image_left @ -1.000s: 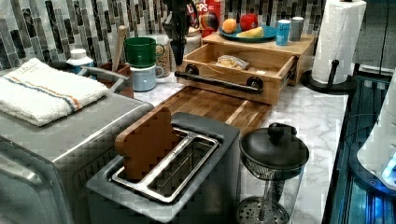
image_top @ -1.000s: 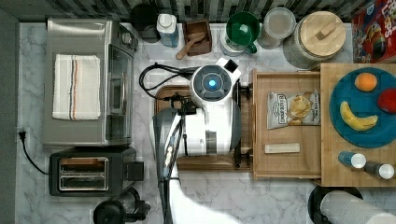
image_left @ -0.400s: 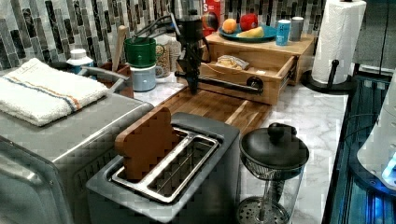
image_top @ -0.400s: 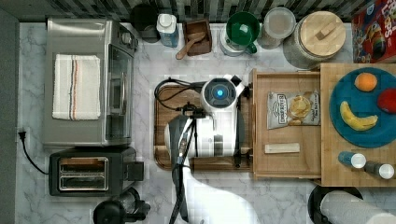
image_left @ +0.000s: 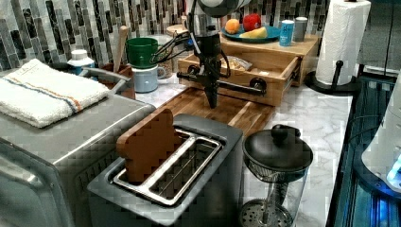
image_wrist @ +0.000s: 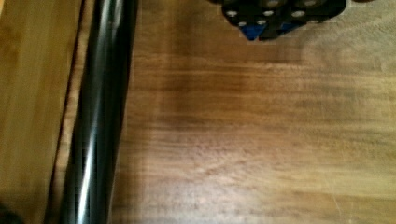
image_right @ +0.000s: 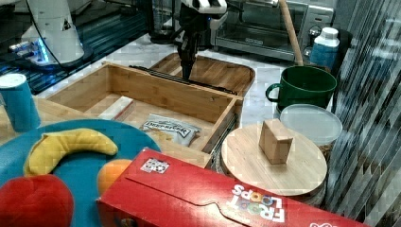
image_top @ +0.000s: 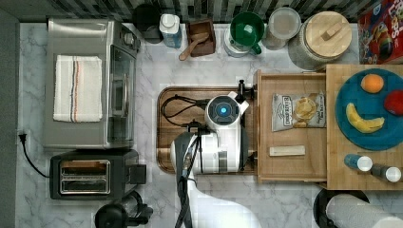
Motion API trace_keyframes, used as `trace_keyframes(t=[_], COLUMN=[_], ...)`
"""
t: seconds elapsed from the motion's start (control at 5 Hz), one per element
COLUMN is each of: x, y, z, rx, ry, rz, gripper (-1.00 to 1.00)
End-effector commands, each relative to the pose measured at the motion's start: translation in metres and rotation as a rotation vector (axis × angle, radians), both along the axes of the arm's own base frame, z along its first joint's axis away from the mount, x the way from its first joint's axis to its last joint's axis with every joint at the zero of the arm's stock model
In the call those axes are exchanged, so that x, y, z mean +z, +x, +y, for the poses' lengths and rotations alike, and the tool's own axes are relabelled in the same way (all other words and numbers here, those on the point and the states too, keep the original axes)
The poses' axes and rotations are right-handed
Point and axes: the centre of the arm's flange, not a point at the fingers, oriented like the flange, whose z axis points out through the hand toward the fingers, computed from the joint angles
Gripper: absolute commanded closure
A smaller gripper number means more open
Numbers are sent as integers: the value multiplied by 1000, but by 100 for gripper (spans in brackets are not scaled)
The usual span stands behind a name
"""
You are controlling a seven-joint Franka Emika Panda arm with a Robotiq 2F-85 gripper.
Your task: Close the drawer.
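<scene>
Beside the cutting board (image_top: 171,133): drawer (image_top: 290,164), pulled fully open. End effector (image_left: 211,97) hangs before its black handle bar (image_left: 234,85), fingers apparently pressed together. Step: approach. Next: contact the front, push inward squarely.

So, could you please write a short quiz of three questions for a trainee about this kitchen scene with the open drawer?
1. True or false: the drawer is fully shut.
2. What lies inside the drawer? A) a chip bag and a small pale stick; B) a banana; C) a towel.
3. Fill in: in the left view, the gripper hangs over the brown cutting board, in front of the drawer's black ____.

Key: 1 false, it stands pulled out; 2 A; 3 handle.
</scene>
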Motion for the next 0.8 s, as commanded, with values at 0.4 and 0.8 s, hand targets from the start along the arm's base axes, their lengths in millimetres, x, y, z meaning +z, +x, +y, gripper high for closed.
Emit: trace_keyframes(t=[0.4,0.8], x=[47,48], y=[42,35], z=[-82,-134], rx=[40,-2], ry=[4,16], rz=[-140,-170], gripper=[100,100])
